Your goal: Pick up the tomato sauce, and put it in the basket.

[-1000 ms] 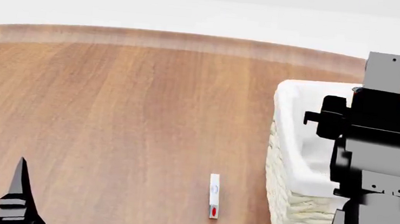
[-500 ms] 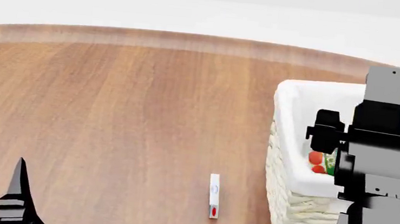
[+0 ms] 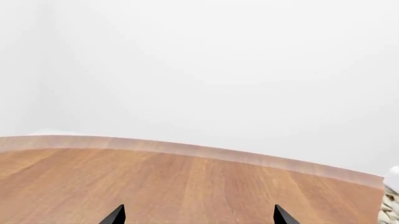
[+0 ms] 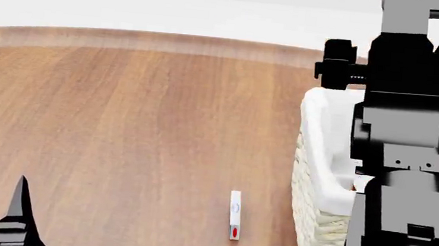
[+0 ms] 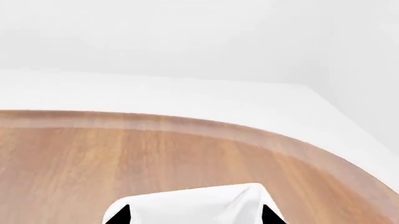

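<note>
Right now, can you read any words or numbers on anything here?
No readable words or numbers anywhere.
The small white strip on the table has a bluish mark and a red dot, too small to read.
The basket has no label.

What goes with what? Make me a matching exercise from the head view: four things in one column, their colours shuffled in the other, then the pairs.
Things:
1. basket
2. table
3. right arm
4. small stick lying on the table

Colours:
a. brown wood grain
b. black
c. white with a red spot
d. cream wicker with a white liner

Pairs: 1-d, 2-a, 3-b, 4-c
</note>
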`<state>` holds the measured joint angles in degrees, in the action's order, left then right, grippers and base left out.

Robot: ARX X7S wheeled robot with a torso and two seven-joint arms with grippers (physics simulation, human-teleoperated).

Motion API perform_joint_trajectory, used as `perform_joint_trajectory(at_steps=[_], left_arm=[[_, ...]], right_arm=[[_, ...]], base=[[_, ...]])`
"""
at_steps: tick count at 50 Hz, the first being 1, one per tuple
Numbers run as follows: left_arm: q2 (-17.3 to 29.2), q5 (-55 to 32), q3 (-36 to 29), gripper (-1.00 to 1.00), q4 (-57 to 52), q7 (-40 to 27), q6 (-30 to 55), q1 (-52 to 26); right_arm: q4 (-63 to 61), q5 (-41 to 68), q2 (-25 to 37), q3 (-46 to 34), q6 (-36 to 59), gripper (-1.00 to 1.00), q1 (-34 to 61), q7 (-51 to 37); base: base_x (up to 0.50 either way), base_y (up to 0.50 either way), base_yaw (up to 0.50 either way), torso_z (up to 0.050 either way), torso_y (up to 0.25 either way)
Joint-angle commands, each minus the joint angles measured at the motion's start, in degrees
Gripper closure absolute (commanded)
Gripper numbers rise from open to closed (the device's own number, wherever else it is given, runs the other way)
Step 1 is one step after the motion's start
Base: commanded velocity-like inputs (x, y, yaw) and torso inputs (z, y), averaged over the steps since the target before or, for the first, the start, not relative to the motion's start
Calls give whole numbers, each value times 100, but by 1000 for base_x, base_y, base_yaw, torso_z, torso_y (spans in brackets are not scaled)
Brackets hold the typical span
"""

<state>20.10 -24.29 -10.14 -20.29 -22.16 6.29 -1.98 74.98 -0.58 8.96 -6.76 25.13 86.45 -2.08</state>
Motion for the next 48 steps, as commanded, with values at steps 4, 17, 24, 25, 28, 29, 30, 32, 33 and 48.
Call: perform_joint_trajectory(at_steps=[4, 17, 24, 25, 28, 29, 30, 32, 33, 48], left_arm=[[36, -32, 0, -100, -111, -36, -15, 84], [24, -31, -58, -100, -96, -45, -8, 44], [26, -9, -96, -100, -89, -54, 6, 19], [32, -22, -91, -100, -102, -56, 13, 20], [24, -16, -93, -100, -50, -48, -15, 8], [22, -11, -99, -100, -35, -43, -25, 11], [27, -20, -91, -100, -49, -50, -25, 26], [31, -4, -97, -100, -32, -44, -50, 40], [31, -6, -97, -100, -18, -39, -58, 42], [14, 67, -153, -100, 121, -24, -176, 99]], right_arm=[[-4, -210, -634, -602, -944, -100, 450, 366], [-6373, 369, -868, -1088, 1945, -100, -1997, -6], [-7859, 665, -803, -1459, 2089, -100, -3100, -633], [-8016, 658, -788, -1534, 2106, -100, -3220, -712], [-8552, 638, -740, -1823, 2023, -100, -3709, -895], [-8704, 643, -757, -1870, 2029, -100, -3855, -989], [-8893, 637, -760, -1950, 1998, -100, -4054, -1088], [-9173, 698, -765, -2066, 1924, -100, -4396, -1217], [-9256, 715, -769, -2105, 1881, -100, -4510, -1286], [-9234, 789, -444, -2877, 167, -100, -6652, -1752]], base=[[0, 0, 0, 0, 0], [0, 0, 0, 0, 0], [0, 0, 0, 0, 0], [0, 0, 0, 0, 0], [0, 0, 0, 0, 0], [0, 0, 0, 0, 0], [0, 0, 0, 0, 0], [0, 0, 0, 0, 0], [0, 0, 0, 0, 0], [0, 0, 0, 0, 0]])
